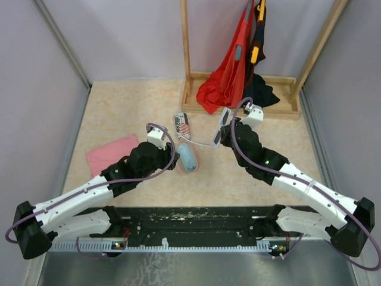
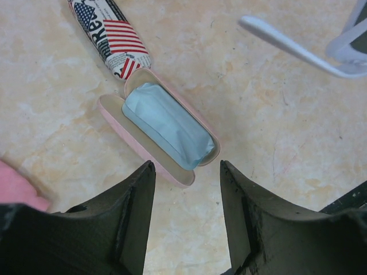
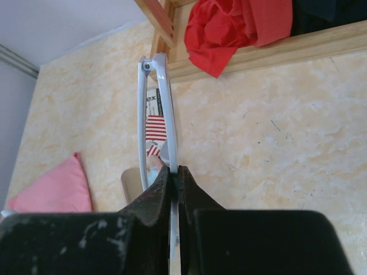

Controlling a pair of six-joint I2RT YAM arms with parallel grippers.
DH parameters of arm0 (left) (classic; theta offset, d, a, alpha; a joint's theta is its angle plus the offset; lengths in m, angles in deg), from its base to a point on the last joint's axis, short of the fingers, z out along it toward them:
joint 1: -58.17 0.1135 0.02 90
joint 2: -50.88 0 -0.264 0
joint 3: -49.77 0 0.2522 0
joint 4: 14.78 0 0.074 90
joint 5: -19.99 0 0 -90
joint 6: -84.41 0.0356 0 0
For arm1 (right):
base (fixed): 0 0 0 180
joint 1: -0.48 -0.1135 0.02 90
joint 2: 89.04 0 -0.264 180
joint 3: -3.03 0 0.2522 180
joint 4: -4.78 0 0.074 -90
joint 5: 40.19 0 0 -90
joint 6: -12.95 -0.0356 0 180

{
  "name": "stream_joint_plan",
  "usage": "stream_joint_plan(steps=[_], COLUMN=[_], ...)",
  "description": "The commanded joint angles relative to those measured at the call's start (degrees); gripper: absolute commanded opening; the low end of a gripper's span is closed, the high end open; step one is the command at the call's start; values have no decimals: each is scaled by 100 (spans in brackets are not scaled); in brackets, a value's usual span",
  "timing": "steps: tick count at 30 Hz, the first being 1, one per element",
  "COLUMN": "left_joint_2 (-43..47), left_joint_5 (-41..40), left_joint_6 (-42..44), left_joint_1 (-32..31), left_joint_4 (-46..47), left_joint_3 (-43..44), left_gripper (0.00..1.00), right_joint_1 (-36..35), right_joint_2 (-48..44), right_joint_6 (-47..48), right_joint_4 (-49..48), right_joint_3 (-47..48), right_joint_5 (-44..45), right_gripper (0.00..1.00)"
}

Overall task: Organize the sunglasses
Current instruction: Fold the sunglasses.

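Observation:
My right gripper (image 3: 179, 172) is shut on the white-framed sunglasses (image 3: 170, 106) and holds them edge-on above the table. In the top view they hang at that gripper (image 1: 228, 128), dark lenses (image 1: 225, 118) up and one temple trailing left. In the left wrist view a white temple (image 2: 287, 44) shows at the upper right. My left gripper (image 2: 186, 166) is open and empty, just short of an open pink case (image 2: 137, 150) with a light-blue cloth (image 2: 166, 123) inside. In the top view it (image 1: 174, 159) is left of that case (image 1: 196, 162). The thin grey-framed pair is out of view.
A closed flag-printed case (image 1: 183, 126) lies just beyond the pink case, also seen from the left wrist (image 2: 112, 37). A pink pouch (image 1: 112, 154) lies at the left. A wooden rack (image 1: 286, 110) with red and dark clothes (image 1: 226, 80) stands at the back right.

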Motion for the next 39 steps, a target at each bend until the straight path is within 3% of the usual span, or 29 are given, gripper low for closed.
stream_joint_plan(steps=[1, 15, 39], left_joint_2=[-349, -785, -1513], left_joint_5=[-211, -118, -238], left_joint_6=[-206, -70, -38], left_joint_1=[-20, -21, -21], left_joint_4=[60, 645, 226], left_joint_3=[285, 761, 1318], left_gripper=[55, 55, 55], right_joint_1=[31, 31, -353], right_joint_2=[-328, -190, 516], right_joint_6=[-22, 89, 789], right_joint_4=[-385, -206, -851], right_joint_3=[82, -33, 95], right_joint_5=[-439, -1094, -2417], right_gripper=[0, 0, 0])
